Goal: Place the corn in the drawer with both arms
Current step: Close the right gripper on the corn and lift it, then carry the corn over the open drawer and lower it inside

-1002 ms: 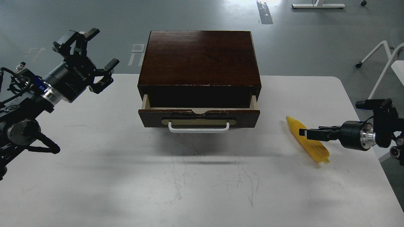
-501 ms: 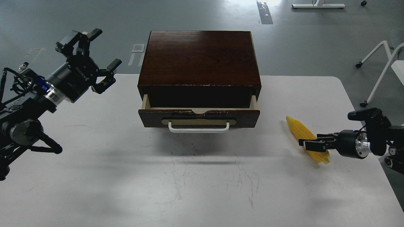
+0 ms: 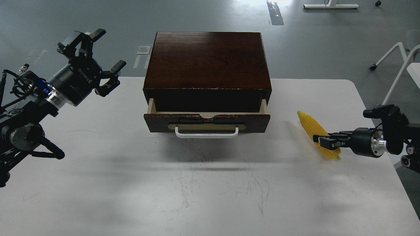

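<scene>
One corn | one drawer ajar | left fingers spread | right fingers grasping corn

Drawer slightly open, its narrow gap under the cabinet top admitting little. Bare tabletop lies between drawer and corn at right.
</scene>
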Controlling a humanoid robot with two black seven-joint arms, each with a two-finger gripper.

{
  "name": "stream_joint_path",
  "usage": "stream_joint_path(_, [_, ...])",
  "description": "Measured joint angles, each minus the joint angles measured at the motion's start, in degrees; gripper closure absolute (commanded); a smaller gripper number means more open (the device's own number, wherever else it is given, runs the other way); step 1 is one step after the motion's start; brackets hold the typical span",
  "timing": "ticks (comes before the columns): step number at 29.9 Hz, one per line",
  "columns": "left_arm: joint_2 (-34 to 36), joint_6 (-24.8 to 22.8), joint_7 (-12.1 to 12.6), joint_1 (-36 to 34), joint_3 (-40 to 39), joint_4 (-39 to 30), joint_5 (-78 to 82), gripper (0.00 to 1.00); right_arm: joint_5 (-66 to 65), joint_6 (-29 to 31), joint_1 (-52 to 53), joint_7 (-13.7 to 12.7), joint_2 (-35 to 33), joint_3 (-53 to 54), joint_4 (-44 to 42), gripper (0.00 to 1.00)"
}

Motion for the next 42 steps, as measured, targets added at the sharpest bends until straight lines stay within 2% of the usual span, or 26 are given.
stream_joint_path(8, [0.1,0.0,0.0,0.0,-0.1,0.0,0.1,0.01,0.6,1.2,16.8,0.0,-4.9,-0.3,7.0,0.88])
stream_joint_path(15, [0.0,0.0,0.0,0.0,-0.2,0.0,0.1,0.01,0.9,5.1,32.2,0.0,-2.5,-4.0,10.6,0.87])
stream_joint_path(19, [0.0,0.0,0.0,0.0,-0.6,0.0,0.1,0.01,0.8,5.2,40.1,0.0,3.6,-9.6,10.6,0.87])
stream_joint_path(24, [-0.4,0.1,0.0,0.0,-0.8,0.0,0.2,0.01,0.5,3.8,45.3,0.0,12.4,-14.4,10.2,0.87])
stream_joint_path(32, [-0.8,0.1,0.0,-0.1,-0.8,0.0,0.2,0.01,-2.0,-2.8,50.9,0.0,25.2,-23.0,10.5,0.87])
stream_joint_path(42, [-1.0,0.1,0.0,-0.1,-0.8,0.0,0.8,0.01,-11.4,-7.7,53.0,0.0,34.4,-27.0,10.1,0.87])
